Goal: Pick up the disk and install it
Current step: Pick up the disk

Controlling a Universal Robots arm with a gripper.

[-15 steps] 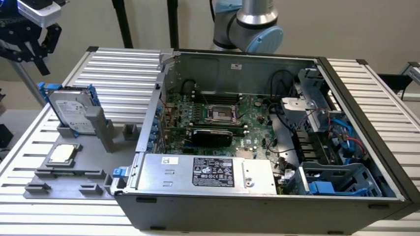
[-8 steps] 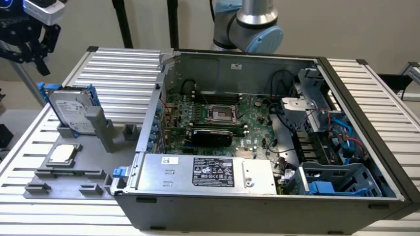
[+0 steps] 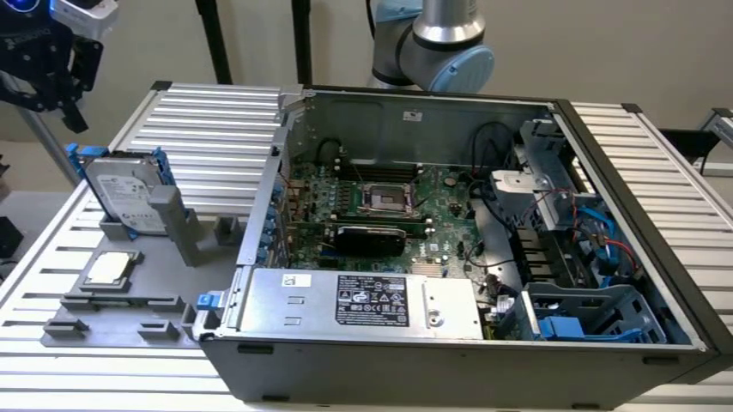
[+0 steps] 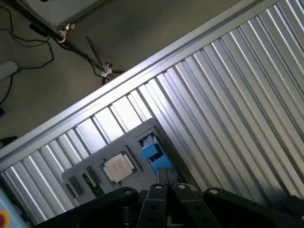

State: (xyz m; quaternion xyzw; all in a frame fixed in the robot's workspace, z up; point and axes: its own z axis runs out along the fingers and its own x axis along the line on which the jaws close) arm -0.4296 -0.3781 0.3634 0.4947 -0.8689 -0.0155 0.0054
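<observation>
The disk (image 3: 123, 196) stands on edge in a grey holder (image 3: 172, 225) on the exterior view's left, a silver drive with a white label between blue rails. My gripper (image 3: 69, 116) hangs above it and a little further to the exterior view's left, apart from it. In the wrist view the gripper (image 4: 162, 172) has its two black fingers pressed together, shut with nothing between them. Just past the fingertips a blue rail of the disk (image 4: 151, 153) shows; the fingers hide the rest of it.
A small square silver chip (image 3: 108, 268) lies on the grey fixture plate (image 3: 115, 318) in front of the disk. The open computer case (image 3: 458, 223) takes up the middle and right, with a silver power supply (image 3: 355, 300) at its front and a blue drive cage (image 3: 590, 313) at front right.
</observation>
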